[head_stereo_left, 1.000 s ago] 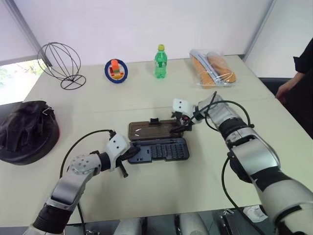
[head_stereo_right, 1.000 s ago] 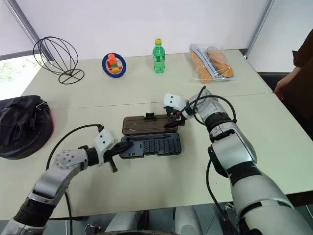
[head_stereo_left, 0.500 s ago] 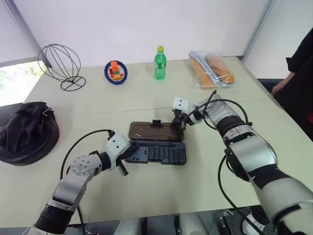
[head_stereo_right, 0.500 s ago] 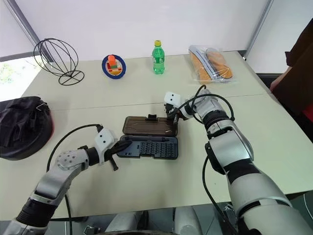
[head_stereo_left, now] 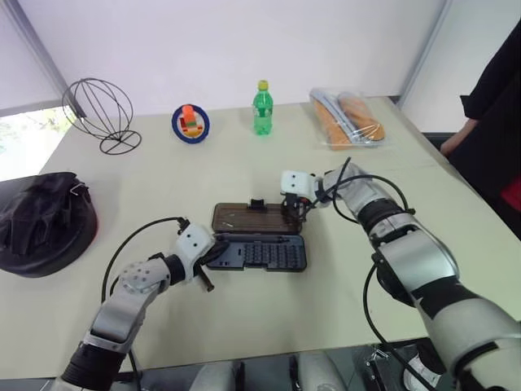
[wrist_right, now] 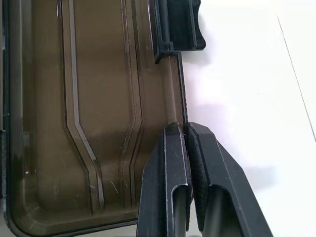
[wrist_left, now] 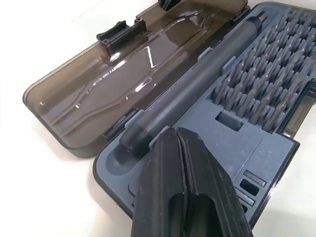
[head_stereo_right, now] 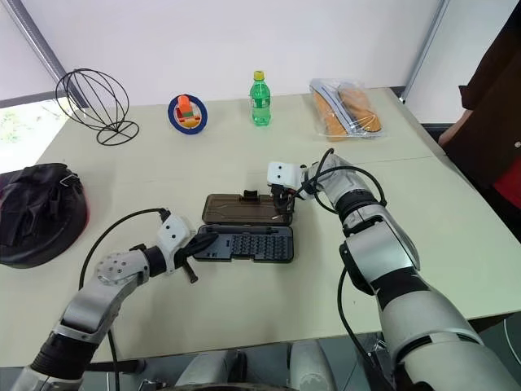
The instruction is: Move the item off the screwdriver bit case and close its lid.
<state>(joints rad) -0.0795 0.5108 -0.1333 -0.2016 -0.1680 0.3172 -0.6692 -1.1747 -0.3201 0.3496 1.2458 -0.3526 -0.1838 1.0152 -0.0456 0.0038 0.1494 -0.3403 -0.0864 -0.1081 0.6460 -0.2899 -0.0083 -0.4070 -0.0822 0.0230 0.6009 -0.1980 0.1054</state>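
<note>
The screwdriver bit case (head_stereo_left: 264,254) lies open at the table's centre, its dark grey tray showing rows of bits and a screwdriver handle (wrist_left: 197,84). The smoky-brown lid (head_stereo_left: 248,217) lies flat behind the tray, latch tab (wrist_right: 180,22) on its far edge. My right gripper (head_stereo_left: 293,208) is shut on the lid's rim near its right end; the right wrist view shows the right gripper (wrist_right: 185,129) pinching that rim. My left gripper (head_stereo_left: 213,252) is shut, its tips resting on the tray's left end, with the left gripper (wrist_left: 177,133) right beside the handle. The item (head_stereo_left: 45,224), a black dome, sits far left, off the case.
Along the table's far side stand a wire globe stand (head_stereo_left: 99,110), a blue ring with a toy (head_stereo_left: 190,122), a green bottle (head_stereo_left: 261,107) and a bag of bread (head_stereo_left: 346,118). A person (head_stereo_left: 496,106) stands at the right edge.
My right gripper's fingers have gone from open to shut on the lid's rim. The left arm has stayed put. The person at the right has come further into view.
</note>
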